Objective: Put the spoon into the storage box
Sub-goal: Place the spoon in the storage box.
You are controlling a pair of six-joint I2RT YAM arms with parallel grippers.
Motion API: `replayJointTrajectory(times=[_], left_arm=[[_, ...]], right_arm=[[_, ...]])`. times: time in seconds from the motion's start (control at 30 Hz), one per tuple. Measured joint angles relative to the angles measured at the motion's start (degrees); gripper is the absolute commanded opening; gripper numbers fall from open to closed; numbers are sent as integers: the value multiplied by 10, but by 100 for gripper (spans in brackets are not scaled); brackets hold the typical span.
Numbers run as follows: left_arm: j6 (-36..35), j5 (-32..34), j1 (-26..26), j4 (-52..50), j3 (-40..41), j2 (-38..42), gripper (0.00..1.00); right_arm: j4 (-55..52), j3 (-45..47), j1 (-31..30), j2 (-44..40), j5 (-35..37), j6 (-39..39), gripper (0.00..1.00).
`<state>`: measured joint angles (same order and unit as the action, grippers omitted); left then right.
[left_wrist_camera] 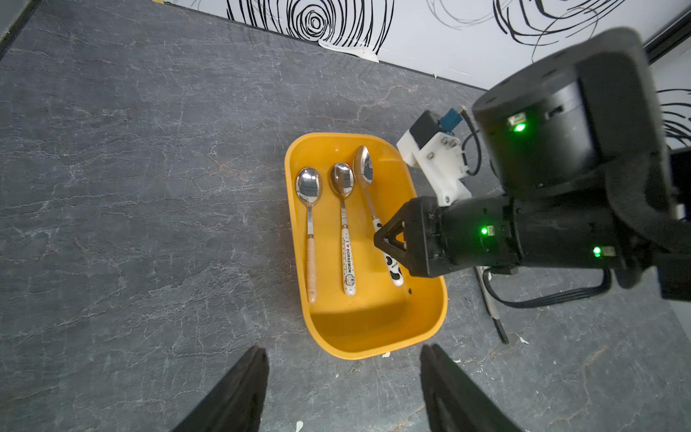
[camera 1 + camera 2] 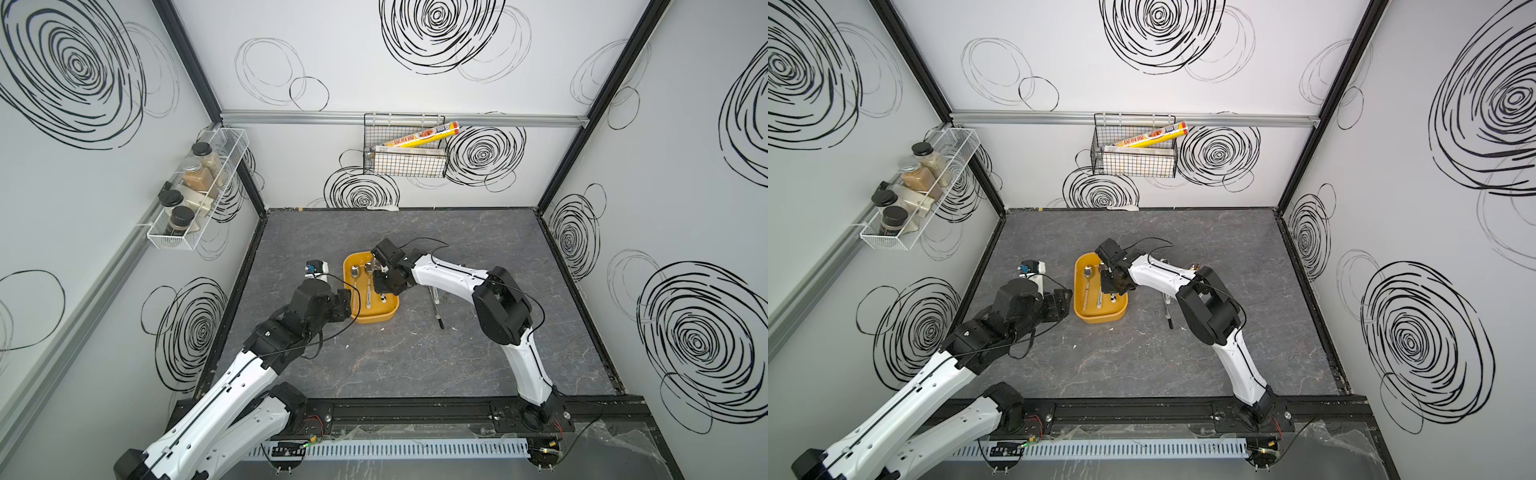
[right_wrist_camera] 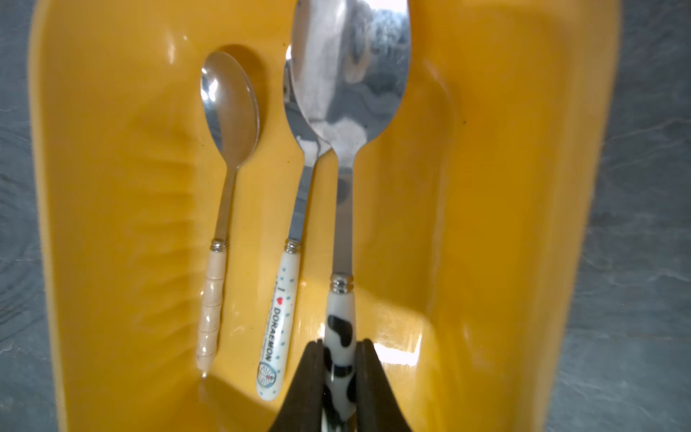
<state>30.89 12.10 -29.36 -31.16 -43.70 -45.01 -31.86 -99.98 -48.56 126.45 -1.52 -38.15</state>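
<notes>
- Box [image 1: 368,329] is shining as glossy, smooth yellow plastic.
- Spoon [image 3: 351,93] is gleaming: mirror-polished metal bowl, glazed, ceramic-looking handle.
- Table [image 1: 149,187] is looking matt, stone-veined grey.

White wall panels [image 2: 374,62] scribbled with black spiral doodles, black metal corner posts [image 2: 189,58], silver aluminium rail [image 2: 291,117] across back wall, dark grey marble-look tabletop [image 2: 415,357], white wire rack [image 2: 170,241] of lidded spice jars [image 2: 198,179] on left wall, black wire basket [image 2: 409,164] holding yellow wrap box [image 2: 424,136] on back wall.
</notes>
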Motion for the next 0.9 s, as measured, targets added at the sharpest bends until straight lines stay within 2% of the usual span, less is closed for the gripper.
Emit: replayJointTrajectory(times=[0.47, 0.9], left_arm=[[0, -1, 6, 0, 0, 0, 71], [0, -1, 6, 0, 0, 0, 71]], right_arm=[[-16, -25, -5, 40, 28, -9, 10], [-30, -38, -7, 40, 33, -8, 28]])
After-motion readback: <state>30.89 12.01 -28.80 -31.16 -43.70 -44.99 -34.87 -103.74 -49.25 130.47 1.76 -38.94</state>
